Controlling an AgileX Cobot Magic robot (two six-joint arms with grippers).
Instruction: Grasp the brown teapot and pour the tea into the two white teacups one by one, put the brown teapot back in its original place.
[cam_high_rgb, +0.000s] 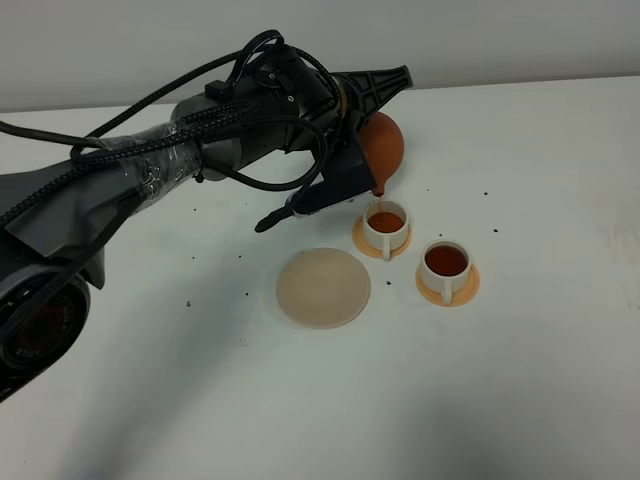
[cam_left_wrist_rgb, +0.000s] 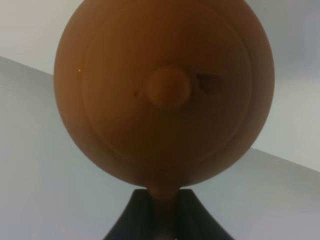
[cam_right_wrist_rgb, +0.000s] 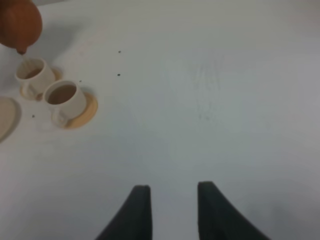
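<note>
1. Exterior high: a white table (cam_high_rgb: 540, 400) flecked with dark specks meets a plain grey wall (cam_high_rgb: 500, 40). The beige coaster (cam_high_rgb: 323, 287) lies flat on the table. Just beside it, the first teacup (cam_high_rgb: 385, 228) stands on an orange saucer (cam_high_rgb: 361, 243) and holds dark tea (cam_high_rgb: 385, 219). The second teacup (cam_high_rgb: 446, 268), past the first as seen from the coaster, is also filled. The brown teapot (cam_high_rgb: 385, 148) hangs tilted off the coaster, spout down over the first teacup, clenched in the left gripper (cam_high_rgb: 358, 135).
2. Left wrist: the brown teapot (cam_left_wrist_rgb: 165, 90) fills the view, lid knob (cam_left_wrist_rgb: 169, 88) facing the camera. Its handle is pinched in the left gripper (cam_left_wrist_rgb: 162, 217).
3. Right wrist: the right gripper (cam_right_wrist_rgb: 170, 210) hangs over the table (cam_right_wrist_rgb: 225, 100), well apart from the coaster (cam_right_wrist_rgb: 6, 117). Its jaws are spread and hold nothing.
</note>
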